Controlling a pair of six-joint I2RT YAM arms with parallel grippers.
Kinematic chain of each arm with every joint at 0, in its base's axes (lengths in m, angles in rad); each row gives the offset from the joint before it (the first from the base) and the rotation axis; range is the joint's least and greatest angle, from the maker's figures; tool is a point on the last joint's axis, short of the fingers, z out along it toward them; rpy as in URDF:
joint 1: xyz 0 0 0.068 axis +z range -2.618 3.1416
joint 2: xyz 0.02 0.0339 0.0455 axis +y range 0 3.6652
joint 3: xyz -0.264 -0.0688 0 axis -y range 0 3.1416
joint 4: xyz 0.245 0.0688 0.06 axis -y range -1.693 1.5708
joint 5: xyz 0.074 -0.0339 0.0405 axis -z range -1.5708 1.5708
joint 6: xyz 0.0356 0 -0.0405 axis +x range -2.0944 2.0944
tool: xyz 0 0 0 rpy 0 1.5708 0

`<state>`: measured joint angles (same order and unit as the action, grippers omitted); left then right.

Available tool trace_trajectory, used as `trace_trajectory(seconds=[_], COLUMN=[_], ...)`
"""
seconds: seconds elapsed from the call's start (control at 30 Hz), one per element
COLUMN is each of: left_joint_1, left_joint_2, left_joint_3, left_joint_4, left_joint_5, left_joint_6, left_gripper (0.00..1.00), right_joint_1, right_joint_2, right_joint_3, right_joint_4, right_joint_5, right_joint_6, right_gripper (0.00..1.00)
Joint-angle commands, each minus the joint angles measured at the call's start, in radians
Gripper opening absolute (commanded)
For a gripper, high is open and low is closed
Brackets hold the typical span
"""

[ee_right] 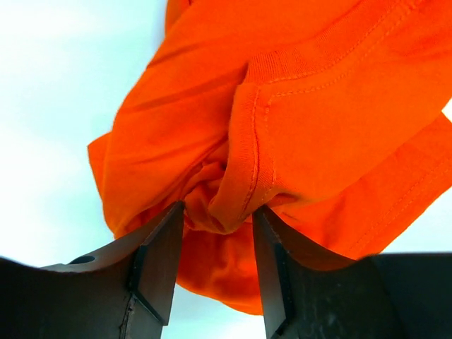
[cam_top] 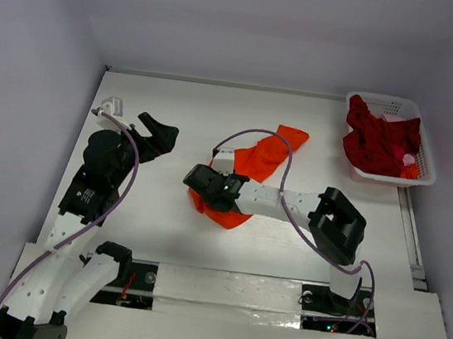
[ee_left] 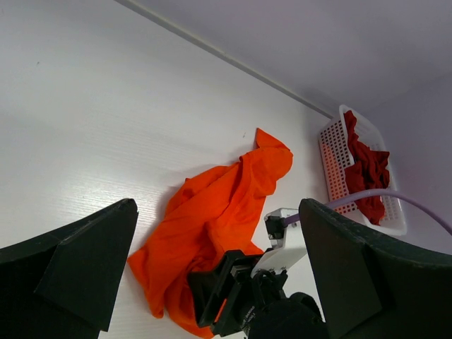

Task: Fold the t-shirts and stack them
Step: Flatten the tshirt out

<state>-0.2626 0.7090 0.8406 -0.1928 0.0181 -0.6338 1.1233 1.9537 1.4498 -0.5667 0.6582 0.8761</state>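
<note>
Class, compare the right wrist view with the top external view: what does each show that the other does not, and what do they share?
Only the right wrist view shows, close up, the right claw closing on a bunched fold of the orange t-shirt.

Only the top external view shows the white basket holding the dark red t-shirts at the far right, and the left claw open and empty at the left.

Both show the orange t-shirt, the right claw closing on it, and the white table.
</note>
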Motion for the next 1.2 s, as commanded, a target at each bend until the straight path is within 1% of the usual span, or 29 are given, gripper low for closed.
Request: trace_trajectory(seconds=[0.0, 0.1, 0.17, 0.23, 0.3, 0.37, 0.4, 0.43, 0.67, 0.8, 0.83, 0.93, 1.03, 1.17], left_joint_1=[-0.004, -0.004, -0.004, -0.004, -0.004, -0.004, -0.004, -0.004, -0.004, -0.004, -0.004, -0.004, -0.004, -0.004], left_joint_2=[-0.016, -0.016, -0.016, -0.014, -0.013, -0.011, -0.009, -0.011, -0.011, -0.014, -0.023, -0.032, -0.039, -0.059], left_joint_3=[0.023, 0.026, 0.028, 0.028, 0.028, 0.029, 0.029, 0.032, 0.026, 0.003, -0.009, -0.032, -0.054, -0.089], left_joint_4=[0.019, 0.018, 0.016, 0.018, 0.018, 0.021, 0.021, 0.021, 0.016, 0.018, 0.021, 0.033, 0.038, 0.044], left_joint_5=[0.003, 0.003, 0.002, 0.0, 0.0, 0.002, 0.003, 0.005, 0.0, -0.009, -0.009, -0.009, 0.005, 0.017], left_joint_6=[0.009, 0.013, 0.014, 0.014, 0.014, 0.014, 0.013, 0.013, 0.017, 0.019, 0.019, 0.011, -0.001, -0.017], left_gripper=[0.98, 0.98, 0.98, 0.98, 0.99, 0.99, 0.99, 0.99, 0.99, 0.99, 0.99, 0.99, 0.98, 0.98], right_joint_1=[-0.002, -0.002, -0.002, -0.002, -0.011, -0.011, -0.011, -0.011, -0.02, -0.029, -0.03, -0.083, -0.132, -0.184], right_joint_2=[0.007, 0.013, 0.01, -0.002, -0.007, -0.003, 0.001, 0.001, -0.032, -0.151, -0.211, -0.301, -0.358, -0.375], right_joint_3=[0.044, 0.046, 0.043, 0.037, 0.032, 0.034, 0.034, 0.031, 0.021, 0.023, 0.032, 0.113, 0.201, 0.308], right_joint_4=[0.025, 0.022, 0.022, 0.025, 0.028, 0.025, 0.021, 0.021, 0.007, -0.03, -0.042, -0.102, -0.139, -0.188], right_joint_5=[0.038, 0.031, 0.026, 0.026, 0.027, 0.023, 0.024, 0.024, 0.017, 0.052, 0.064, 0.077, 0.069, 0.093], right_joint_6=[-0.006, -0.005, 0.001, 0.004, 0.004, 0.006, 0.007, 0.017, 0.035, 0.028, 0.015, -0.076, -0.159, -0.241], right_gripper=[0.47, 0.38, 0.34, 0.28, 0.19, 0.16, 0.05, 0.0, 0.0, 0.0, 0.0, 0.0, 0.0, 0.0])
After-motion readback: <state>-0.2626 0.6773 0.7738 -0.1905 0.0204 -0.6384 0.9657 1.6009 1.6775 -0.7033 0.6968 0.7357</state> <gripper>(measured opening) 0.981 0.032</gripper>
